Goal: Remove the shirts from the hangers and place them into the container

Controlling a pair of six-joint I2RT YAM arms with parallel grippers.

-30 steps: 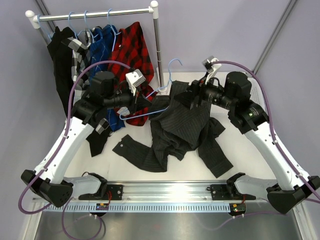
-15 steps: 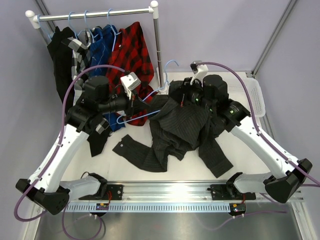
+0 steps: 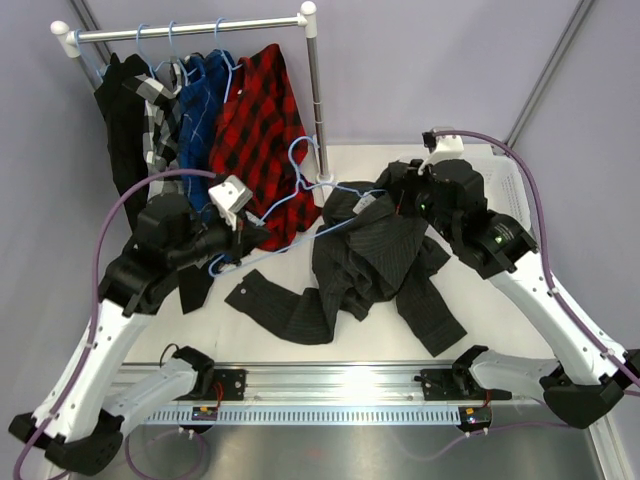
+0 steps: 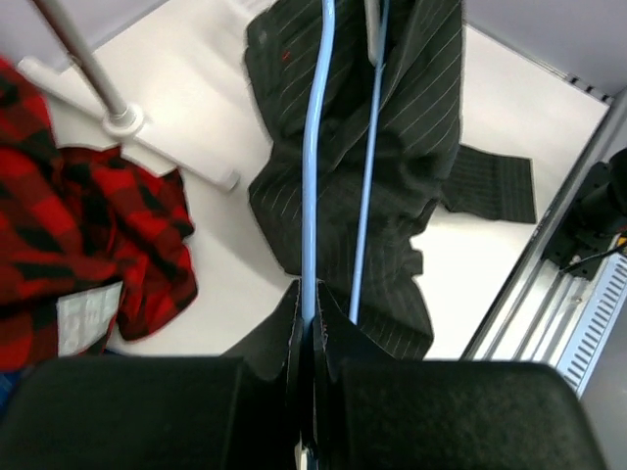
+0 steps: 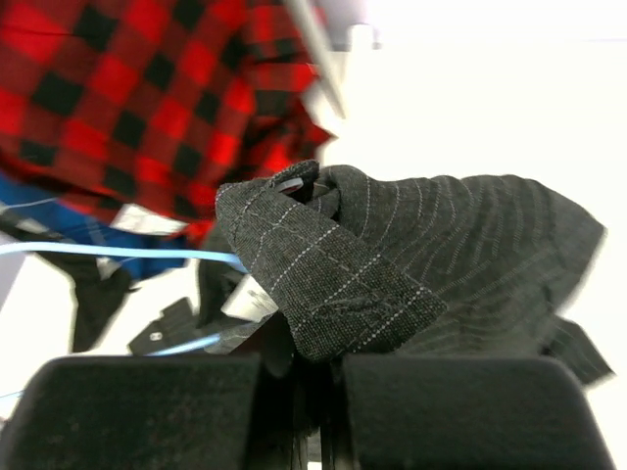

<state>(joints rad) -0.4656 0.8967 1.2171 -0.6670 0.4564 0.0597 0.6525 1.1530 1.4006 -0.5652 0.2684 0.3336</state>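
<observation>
A charcoal grey pinstriped shirt [image 3: 365, 265] lies crumpled mid-table. A light-blue hanger [image 3: 300, 205] is still partly inside it, its hook up near the rail post. My left gripper [image 3: 255, 236] is shut on the hanger's wire [image 4: 312, 196], left of the shirt [image 4: 411, 127]. My right gripper [image 3: 392, 198] is shut on a fold at the shirt's top edge [image 5: 343, 274], lifting it. The white container [image 3: 517, 183] peeks out behind the right arm at the far right. Several more shirts hang on the rail, the red plaid one [image 3: 255, 130] nearest.
The white-and-metal clothes rail [image 3: 190, 30] stands at the back left, and its post and foot [image 4: 127, 122] are close to the hanger. The red plaid shirt's hem [image 4: 88, 225] drapes onto the table. A metal rail [image 3: 330, 375] runs along the near edge.
The right gripper has shut on the grey shirt and drawn back to the right. The left arm pulled the hanger leftward and nearer, so more of it shows outside the shirt.
</observation>
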